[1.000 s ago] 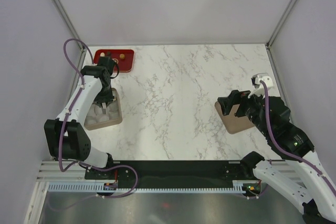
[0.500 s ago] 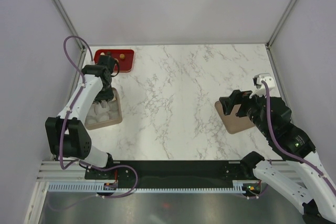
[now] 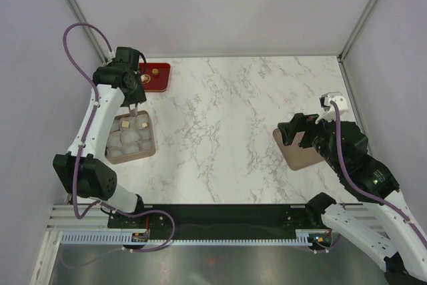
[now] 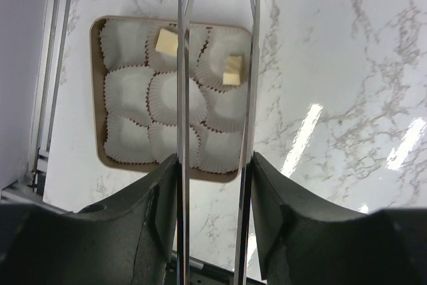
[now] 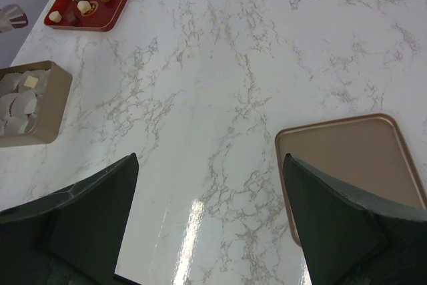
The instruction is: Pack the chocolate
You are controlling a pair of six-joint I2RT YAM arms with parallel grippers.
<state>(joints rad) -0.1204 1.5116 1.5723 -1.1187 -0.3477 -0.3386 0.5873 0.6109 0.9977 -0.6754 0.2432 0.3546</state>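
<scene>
Likely light, rigid and easily smeared, chocolate (image 5: 55, 16) in the tray (image 5: 87, 28) wants a gentle side pinch; left pincer (image 3: 134, 113) apart, empty; right pincer (image 5: 208, 165) wide apart.

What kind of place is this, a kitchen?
Probably a robot lab booth, not a kitchen. Plain walls on metal posts close in one marble-look table, two robot arms, left and right, are bolted at its edge, and chocolate sits in a box.
</scene>
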